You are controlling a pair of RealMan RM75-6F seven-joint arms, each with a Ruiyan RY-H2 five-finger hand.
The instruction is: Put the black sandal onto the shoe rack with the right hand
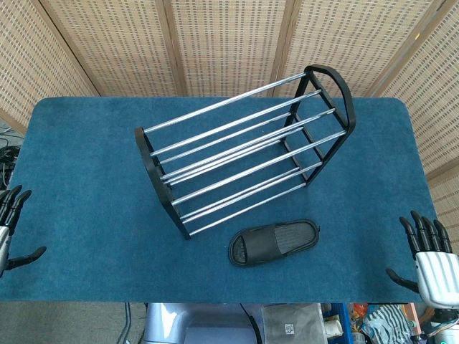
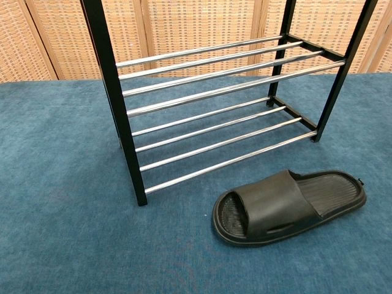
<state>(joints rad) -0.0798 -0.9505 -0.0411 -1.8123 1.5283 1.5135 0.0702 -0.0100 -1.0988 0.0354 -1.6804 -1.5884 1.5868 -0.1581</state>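
Right hand [image 1: 434, 261] at the near right corner of the table [image 1: 79, 186], fingers spread and pointing level and forward, holding nothing. Only the head view shows it; the chest view shows neither hand. Left hand [image 1: 11, 229] at the near left edge, also spread and empty, partly cut off by the frame.

Step in hand, as I judge it: the reach toward the sandal — not yet begun. To do it well, bring the right hand in low from the right, toward the heel end, which points that way. Close over the strap, or pinch the side of the sole just behind it; the strap looks soft and should give under the fingers. Lift clear before swinging toward the rails, since the rack stands just behind.

Black sandal [image 1: 274, 243] lies flat on the blue cloth, sole down, well apart from the right hand and to its left, toe end pointing left. It sits just in front of the shoe rack [image 1: 244, 147], near the lowest rails but not touching them. Rack shelves hold nothing.
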